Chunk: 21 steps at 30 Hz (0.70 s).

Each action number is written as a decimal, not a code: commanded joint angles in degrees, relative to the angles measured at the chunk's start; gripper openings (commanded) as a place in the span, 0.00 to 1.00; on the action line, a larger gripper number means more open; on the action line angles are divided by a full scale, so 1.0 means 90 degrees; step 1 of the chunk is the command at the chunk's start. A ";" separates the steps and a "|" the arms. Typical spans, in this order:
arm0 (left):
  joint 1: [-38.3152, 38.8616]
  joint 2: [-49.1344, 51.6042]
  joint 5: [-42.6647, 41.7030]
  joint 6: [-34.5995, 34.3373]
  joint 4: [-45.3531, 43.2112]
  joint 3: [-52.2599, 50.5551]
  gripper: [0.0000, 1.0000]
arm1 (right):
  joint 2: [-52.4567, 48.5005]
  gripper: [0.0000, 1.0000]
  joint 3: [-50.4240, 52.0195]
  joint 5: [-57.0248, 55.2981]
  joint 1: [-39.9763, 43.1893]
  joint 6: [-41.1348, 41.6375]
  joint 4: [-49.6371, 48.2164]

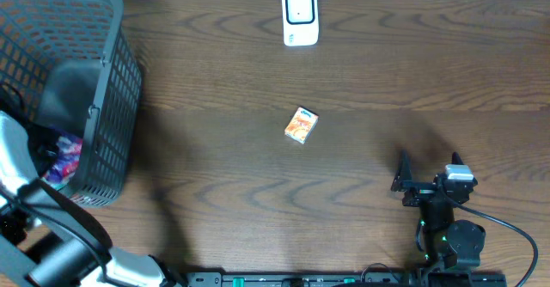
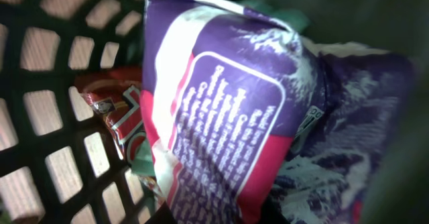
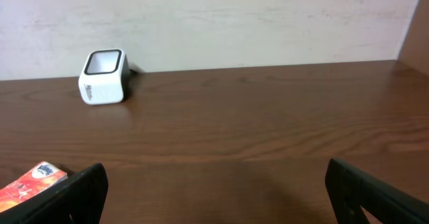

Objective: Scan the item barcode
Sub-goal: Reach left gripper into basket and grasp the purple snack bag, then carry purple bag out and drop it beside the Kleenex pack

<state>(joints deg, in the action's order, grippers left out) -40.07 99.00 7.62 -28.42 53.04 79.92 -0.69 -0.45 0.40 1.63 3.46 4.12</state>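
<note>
A purple and pink packet [image 2: 221, 117] with white print fills the left wrist view, inside the black mesh basket [image 2: 47, 83]. My left gripper [image 2: 214, 214] is shut on its lower edge, with only dark finger parts showing beside it. From overhead the left arm reaches into the basket [image 1: 112, 81], where a bit of the packet [image 1: 64, 160] shows. The white barcode scanner [image 1: 300, 16] stands at the table's far edge, also seen as the scanner [image 3: 102, 76] in the right wrist view. My right gripper [image 1: 427, 168] rests open and holds nothing at the front right; its open gripper [image 3: 218, 190] faces the scanner.
A small orange box [image 1: 301, 125] lies mid-table, and the same box [image 3: 30, 184] shows at the right wrist view's lower left. A red wrapper [image 2: 114, 113] and something green lie under the packet in the basket. A pale wall runs behind the table.
</note>
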 commanded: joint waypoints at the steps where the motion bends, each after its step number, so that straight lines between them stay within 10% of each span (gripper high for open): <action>1: 0.0002 -0.1137 -0.0690 0.0010 -0.0083 0.0792 0.07 | 0.0034 0.99 0.0015 -0.0010 -0.0061 0.0063 0.0019; 8: 0.0104 -0.2735 -0.2120 -0.0612 -0.0624 0.0928 0.07 | 0.0034 0.99 0.0015 -0.0010 -0.0061 0.0063 0.0019; 21: 0.1962 -0.4500 -0.2064 -0.0180 -0.0721 0.0928 0.07 | 0.0034 0.99 0.0015 -0.0010 -0.0061 0.0063 0.0019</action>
<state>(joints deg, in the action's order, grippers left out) -26.59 61.91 -10.22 -31.22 47.27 88.01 -0.69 -0.45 0.43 1.63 3.46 4.10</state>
